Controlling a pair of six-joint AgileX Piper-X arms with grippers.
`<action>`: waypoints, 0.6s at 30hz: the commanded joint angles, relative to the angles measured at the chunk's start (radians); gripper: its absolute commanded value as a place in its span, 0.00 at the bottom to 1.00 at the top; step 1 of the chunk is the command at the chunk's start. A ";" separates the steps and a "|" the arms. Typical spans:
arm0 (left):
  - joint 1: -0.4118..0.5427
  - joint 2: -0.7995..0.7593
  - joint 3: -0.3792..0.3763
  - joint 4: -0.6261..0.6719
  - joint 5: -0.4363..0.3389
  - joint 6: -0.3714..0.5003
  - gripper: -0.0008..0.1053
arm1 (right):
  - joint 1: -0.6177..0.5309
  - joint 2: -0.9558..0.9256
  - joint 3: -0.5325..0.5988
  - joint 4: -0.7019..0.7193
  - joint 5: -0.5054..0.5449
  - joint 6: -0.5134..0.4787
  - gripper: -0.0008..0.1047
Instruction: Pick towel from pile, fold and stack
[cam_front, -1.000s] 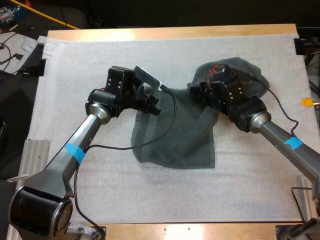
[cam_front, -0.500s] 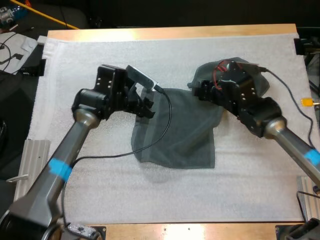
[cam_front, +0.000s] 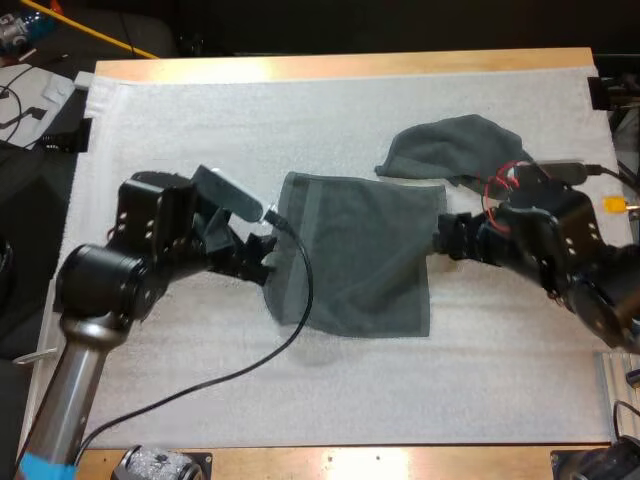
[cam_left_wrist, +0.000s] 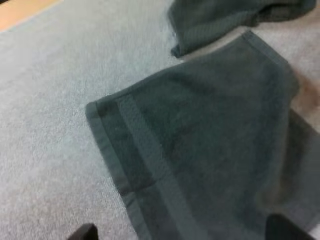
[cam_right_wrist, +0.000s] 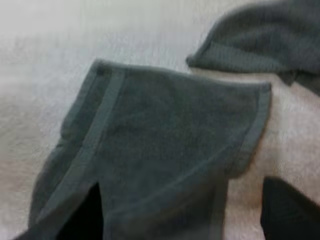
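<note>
**A:** Looking from the high view, what is sitting around the flat towel (cam_front: 360, 255)?

**B:** It's lying mid white mat (cam_front: 200, 130), with the crumpled towel (cam_front: 450, 150) just beyond its far right corner. My left gripper (cam_front: 262, 262) and right gripper (cam_front: 447, 235) are flanking its side edges.

**A:** And the wrist views?

**B:** My left fingers (cam_left_wrist: 84, 232) are standing wide apart over the towel, gripping nothing. My right fingers (cam_right_wrist: 287, 212) are doing likewise.

Our high camera sits overhead, facing almost straight down over the whole counter (cam_front: 350, 65). Both wrist cameras look down at close range; all views share the flat towel (cam_front: 360, 255) and crumpled towel (cam_front: 450, 145).
</note>
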 joint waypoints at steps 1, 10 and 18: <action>-0.005 -0.062 -0.002 0.061 0.005 -0.025 0.60 | 0.019 -0.063 -0.005 0.080 -0.004 -0.014 0.62; -0.003 -0.185 -0.005 0.198 0.013 -0.031 0.60 | 0.005 -0.188 -0.002 0.228 -0.013 0.010 0.62; -0.002 -0.279 0.070 0.294 0.045 -0.052 0.60 | 0.006 -0.290 0.019 0.366 -0.048 0.032 0.62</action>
